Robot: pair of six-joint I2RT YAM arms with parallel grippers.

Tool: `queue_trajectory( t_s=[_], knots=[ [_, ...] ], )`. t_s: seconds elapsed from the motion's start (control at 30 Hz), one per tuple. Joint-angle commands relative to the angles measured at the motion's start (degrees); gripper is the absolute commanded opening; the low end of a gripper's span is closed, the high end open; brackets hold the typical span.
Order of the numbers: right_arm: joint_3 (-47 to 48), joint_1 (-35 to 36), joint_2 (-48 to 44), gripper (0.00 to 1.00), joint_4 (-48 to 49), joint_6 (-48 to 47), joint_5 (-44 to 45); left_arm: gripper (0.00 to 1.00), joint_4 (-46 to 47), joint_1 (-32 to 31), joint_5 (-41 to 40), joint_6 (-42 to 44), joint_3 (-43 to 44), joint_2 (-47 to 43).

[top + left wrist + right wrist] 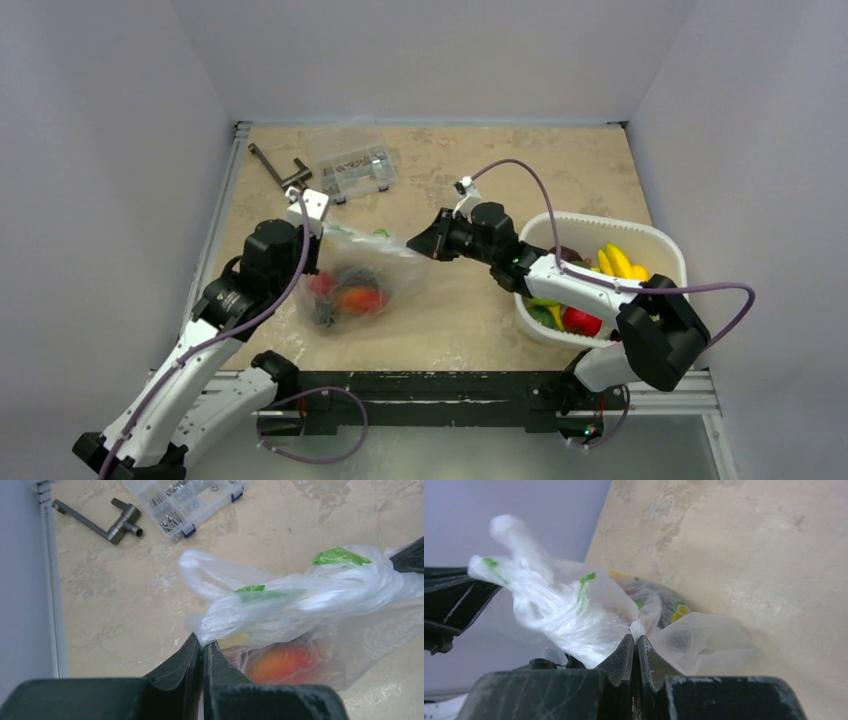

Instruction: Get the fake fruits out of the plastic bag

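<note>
The clear printed plastic bag (362, 275) hangs between my two grippers above the table, its mouth stretched along the top. Inside it show an orange-red fruit (360, 299), a red round one (322, 284) and a dark grape bunch (325, 312). My left gripper (318, 238) is shut on the bag's left edge; in the left wrist view the gripper (203, 644) pinches the film (300, 600) with the orange-red fruit (285, 662) below. My right gripper (418, 243) is shut on the bag's right edge; in the right wrist view the gripper (635, 639) pinches the film (569, 615).
A white basket (665, 240) at the right holds a yellow banana (618, 262), a red fruit and green pieces. A clear compartment box (352, 164) and a grey metal crank tool (278, 170) lie at the back left. Grey walls enclose the table.
</note>
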Motion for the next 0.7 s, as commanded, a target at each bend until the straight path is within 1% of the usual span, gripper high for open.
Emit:
queue_trajectory(
  t_s=[0.0,0.13,0.27,0.33,0.43,0.5,0.6,0.67],
  knots=[
    [-5.35,-4.53,-1.37,0.00,10.37,8.99,-1.80,0.00,3.87,0.05,-5.95,0.66,-1.37,-3.47],
    [-2.10,-4.17,0.52,0.00,7.31,6.19,-3.27,0.00,2.61,0.01,-3.41,0.69,-0.39,-1.47],
    [1.94,-4.09,-0.13,0.07,0.13,1.14,-0.98,0.00,2.50,0.07,-2.47,0.68,0.10,0.09],
    [2.66,-3.71,-1.75,0.17,-2.08,-0.78,0.60,0.00,2.52,0.01,-2.09,0.62,0.24,0.59],
    [2.75,-1.89,-5.09,0.31,-6.09,-2.45,7.36,0.00,2.44,0.08,-1.43,0.59,0.54,0.80],
    [3.15,-1.21,-7.42,0.42,-8.68,-1.07,10.76,0.00,2.46,0.01,-1.54,0.66,0.46,0.79],
    [3.37,-0.41,-10.49,0.57,-9.43,2.38,11.97,0.00,2.81,0.07,-1.50,0.67,0.43,1.32],
    [4.24,1.66,-12.09,0.67,-10.14,3.45,14.39,0.00,2.48,0.01,-1.07,0.60,0.87,1.93]
  ],
)
